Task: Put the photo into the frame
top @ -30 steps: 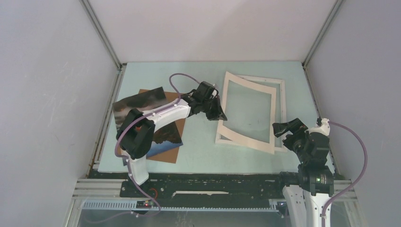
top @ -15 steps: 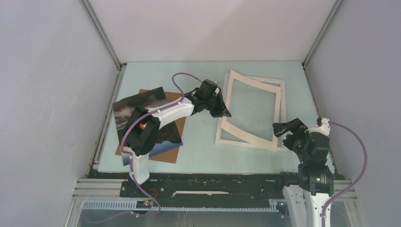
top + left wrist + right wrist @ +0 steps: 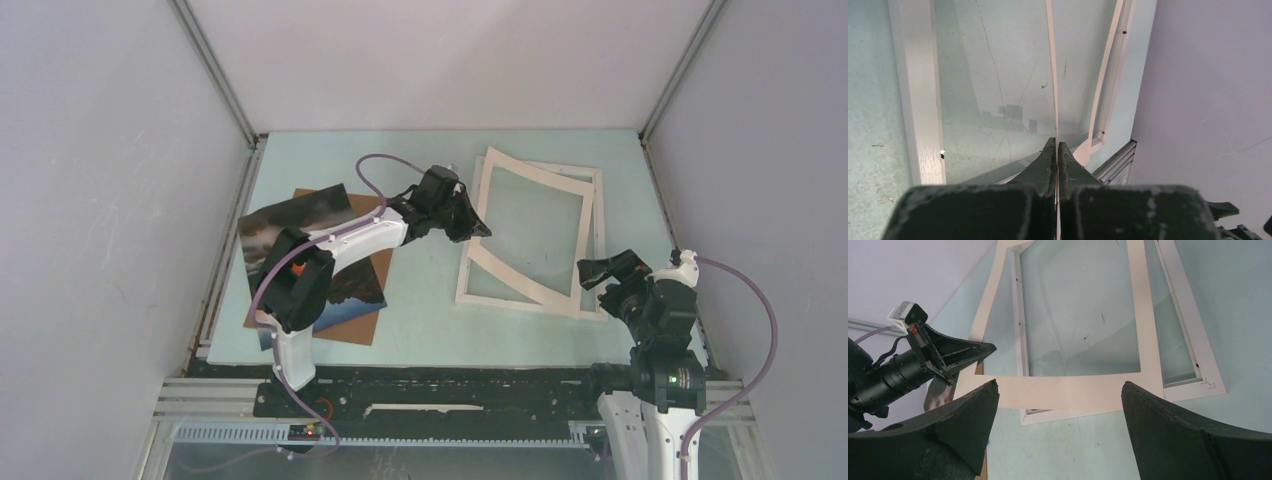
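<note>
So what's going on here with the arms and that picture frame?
The left gripper is pinched shut on the edge of a thin cream mat, holding it tilted above the white frame, which lies flat on the table. The right gripper hangs open near the frame's near corner, holding nothing. The photo lies off to the left on a brown backing board, not yet in the frame.

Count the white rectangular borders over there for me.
2. The frame lies flat on the table; a thin card mat sits tilted over it, one edge pinched in the left hand. None seem hidden.
</note>
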